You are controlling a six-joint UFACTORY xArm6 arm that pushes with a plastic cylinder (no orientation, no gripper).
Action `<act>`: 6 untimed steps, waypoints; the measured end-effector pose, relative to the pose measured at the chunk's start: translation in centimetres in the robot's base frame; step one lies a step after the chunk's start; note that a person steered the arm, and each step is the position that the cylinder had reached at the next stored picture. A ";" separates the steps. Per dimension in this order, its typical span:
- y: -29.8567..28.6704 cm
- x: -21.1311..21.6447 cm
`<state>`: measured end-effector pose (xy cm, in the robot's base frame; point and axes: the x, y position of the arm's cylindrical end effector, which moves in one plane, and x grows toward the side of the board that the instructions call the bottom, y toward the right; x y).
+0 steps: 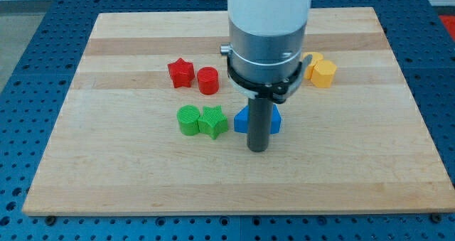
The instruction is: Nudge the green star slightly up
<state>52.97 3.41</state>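
Note:
The green star (212,121) lies on the wooden board (128,177), left of centre. A green cylinder (188,120) touches its left side. My tip (257,148) rests on the board to the right of the star and a little below it, about a block's width away. A blue block (243,119) sits right behind the rod, mostly hidden by it, showing on both sides of the rod.
A red star (180,72) and a red cylinder (207,80) lie above the green pair. Two yellow blocks (321,72) lie at the right, one partly hidden by the arm's body (266,35). The board's edges border a blue perforated table.

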 end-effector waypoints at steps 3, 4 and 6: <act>-7.3 0.3; -8.4 0.3; -8.4 -0.5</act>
